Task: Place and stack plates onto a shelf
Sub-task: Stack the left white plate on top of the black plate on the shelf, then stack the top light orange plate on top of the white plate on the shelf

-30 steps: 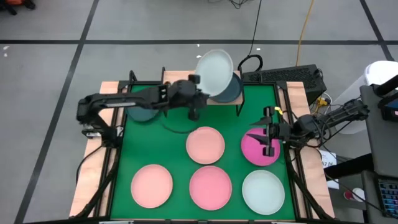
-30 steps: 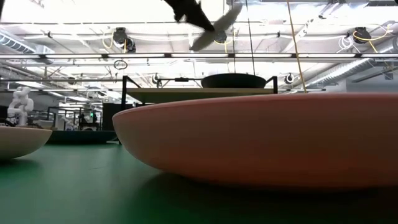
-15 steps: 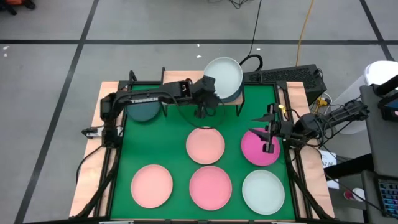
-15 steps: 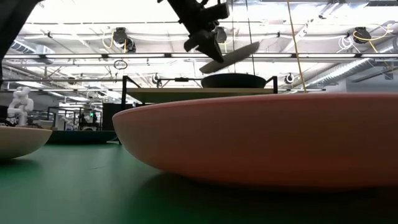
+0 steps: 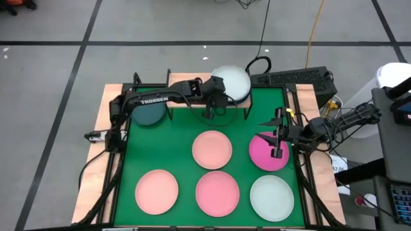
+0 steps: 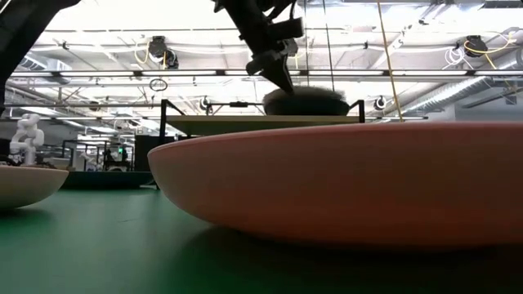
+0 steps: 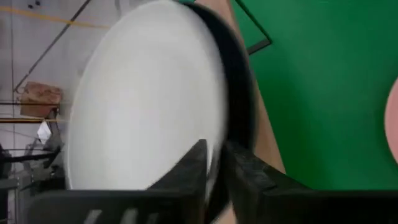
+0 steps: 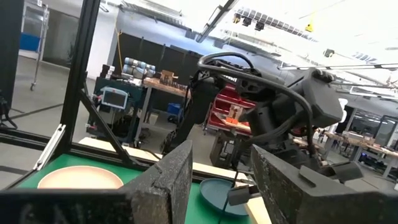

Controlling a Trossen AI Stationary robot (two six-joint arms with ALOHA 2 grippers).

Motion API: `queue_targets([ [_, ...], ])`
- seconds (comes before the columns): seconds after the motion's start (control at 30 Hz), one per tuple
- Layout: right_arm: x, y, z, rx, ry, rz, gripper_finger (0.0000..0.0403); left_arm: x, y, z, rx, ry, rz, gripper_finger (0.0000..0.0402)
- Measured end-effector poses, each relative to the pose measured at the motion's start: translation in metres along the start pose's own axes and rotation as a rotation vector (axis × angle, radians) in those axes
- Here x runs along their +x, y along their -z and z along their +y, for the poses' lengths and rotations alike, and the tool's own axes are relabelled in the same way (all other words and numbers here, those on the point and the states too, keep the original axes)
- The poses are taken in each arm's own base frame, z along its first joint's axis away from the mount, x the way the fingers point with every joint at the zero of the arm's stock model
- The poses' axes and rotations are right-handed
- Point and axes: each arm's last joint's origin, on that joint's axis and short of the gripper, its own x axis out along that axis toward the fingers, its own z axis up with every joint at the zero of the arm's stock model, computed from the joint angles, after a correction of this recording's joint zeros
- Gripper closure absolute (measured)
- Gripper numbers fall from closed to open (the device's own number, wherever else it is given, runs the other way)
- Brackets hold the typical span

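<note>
My left gripper (image 5: 217, 90) (image 7: 217, 163) is just opening to let go of a pale mint-white plate (image 5: 232, 82) (image 7: 143, 99). That plate lies over a dark teal plate (image 7: 241, 81) (image 6: 306, 104) standing on the light-wood shelf (image 6: 245, 124) at the mat's far edge. A second dark teal plate (image 5: 149, 114) sits to the left under the left arm. Three pink plates (image 5: 212, 149) (image 5: 156, 191) (image 5: 217, 191), a magenta plate (image 5: 266, 157) and another mint-white plate (image 5: 271, 197) rest flat on the green mat. My right gripper (image 5: 277, 142) (image 8: 221, 180) hovers open above the magenta plate. My left gripper is letting go of the mint-white plate's rim (image 7: 214, 146) on its near-left side, one finger (image 7: 193, 168) over the inner face and the other (image 7: 249, 177) beneath. The fingers come slanting down from the table's left. The plate lies nearly level on the dark teal plate.
The shelf's thin black legs (image 5: 247, 112) stand beside the left gripper. The green mat (image 5: 180, 160) has bare strips between the plates. A keyboard (image 5: 302, 78) and cables lie past the table's far right corner. In the low view a pink plate (image 6: 343, 180) fills the foreground.
My left gripper has moved toward the table's right and far edge and come down over the shelf. The mint-white plate, held high and steeply tilted a second ago, has levelled out and come down onto the dark teal plate.
</note>
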Motion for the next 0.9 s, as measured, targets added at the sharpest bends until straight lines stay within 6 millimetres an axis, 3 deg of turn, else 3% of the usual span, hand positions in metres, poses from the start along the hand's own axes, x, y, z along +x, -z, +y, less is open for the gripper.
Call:
queue_targets([
  [0.17, 0.0, 0.0, 0.0, 0.0, 0.0, 0.0, 0.0255, 0.0, -0.001, -0.001, 0.007, -0.002, 0.0, 0.0295],
  [0.33, 0.0, 0.001, 0.0, 0.002, -0.002, 0.005, 0.0255, -0.013, -0.001, 0.003, -0.036, -0.022, -0.005, 0.0282],
  [0.67, 0.011, 0.019, 0.007, -0.034, 0.131, 0.186, 0.0255, -0.111, 0.003, 0.015, -0.339, -0.09, -0.116, 0.0282],
  [0.8, 0.017, 0.034, 0.016, -0.075, 0.088, 0.295, 0.0255, -0.15, 0.008, 0.01, -0.436, -0.073, -0.147, 0.0282],
  [0.9, 0.02, 0.047, 0.022, -0.067, 0.068, 0.389, 0.0255, -0.167, 0.011, -0.002, -0.451, -0.059, -0.18, 0.0282],
])
